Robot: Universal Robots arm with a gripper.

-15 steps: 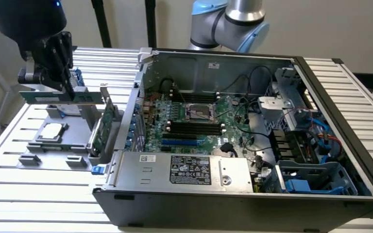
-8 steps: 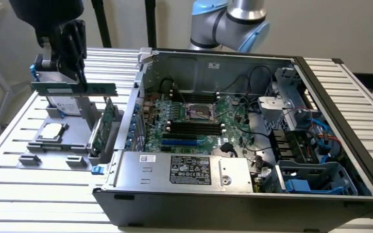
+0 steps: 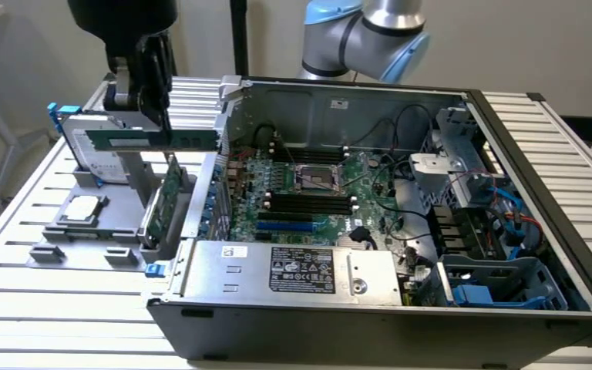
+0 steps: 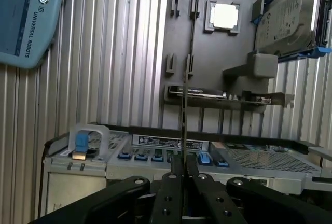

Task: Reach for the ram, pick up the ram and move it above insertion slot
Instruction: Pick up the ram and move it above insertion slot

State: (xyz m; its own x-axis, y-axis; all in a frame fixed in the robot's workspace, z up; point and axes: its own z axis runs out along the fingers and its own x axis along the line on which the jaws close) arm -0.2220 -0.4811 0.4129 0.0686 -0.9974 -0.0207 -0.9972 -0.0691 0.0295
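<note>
While the gripper (image 3: 154,116) is closed narrow on the ram (image 3: 152,139) | ram held lifted, upper left of exterior frame | above grey holder tray (image 3: 80,231) | beside open computer case (image 3: 543,154)

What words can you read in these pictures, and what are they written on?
"UNIVERSAL ROBOTS": on the blue pendant.
Power supply label: too small to read.
Label on the computer case: blurred.
Hard drive label: too blurred.
The ram sticker, held in the hand: unreadable.
</note>
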